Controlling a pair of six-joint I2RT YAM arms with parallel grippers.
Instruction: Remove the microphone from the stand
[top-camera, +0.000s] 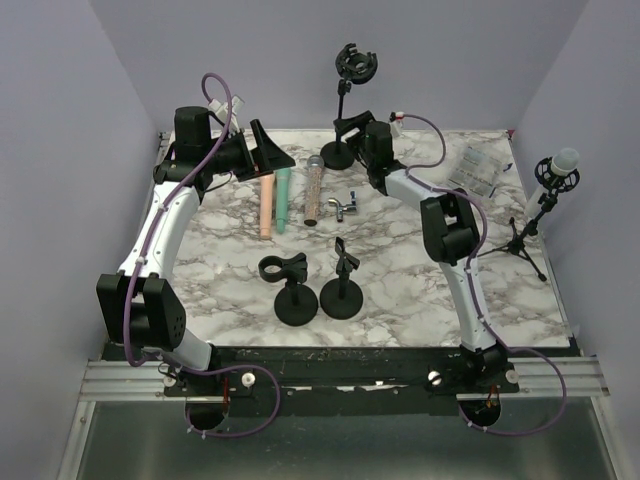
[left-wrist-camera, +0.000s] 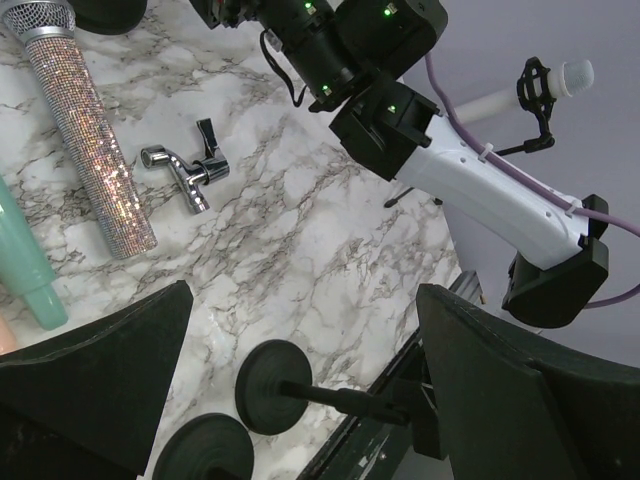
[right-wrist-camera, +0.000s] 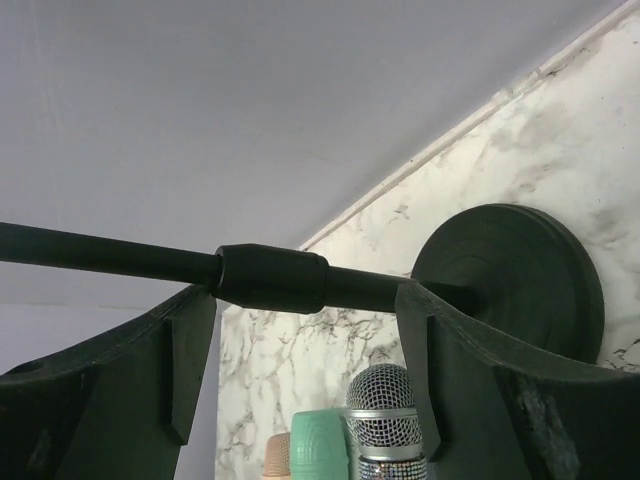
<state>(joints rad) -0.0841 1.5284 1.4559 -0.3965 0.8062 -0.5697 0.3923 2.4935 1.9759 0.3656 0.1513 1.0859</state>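
A white microphone (top-camera: 565, 160) sits in a black shock mount on a tripod stand (top-camera: 528, 235) on the table near its right edge; it also shows in the left wrist view (left-wrist-camera: 560, 78). My left gripper (top-camera: 268, 150) is open and empty above the back left of the table, its wide gap (left-wrist-camera: 300, 340) over the marble. My right gripper (top-camera: 352, 138) is open at the back centre. Its fingers straddle the pole (right-wrist-camera: 270, 278) of an empty shock-mount stand (top-camera: 355, 66) with a round base (right-wrist-camera: 520, 280), without clamping it.
A pink microphone (top-camera: 266, 205), a teal one (top-camera: 283, 198) and a glitter one (top-camera: 314, 190) lie on the marble table (top-camera: 400, 290), with a metal tap (top-camera: 345, 207) beside them. Two empty round-base stands (top-camera: 296, 290) (top-camera: 342, 285) stand at front centre. A plastic bag (top-camera: 475, 170) lies back right.
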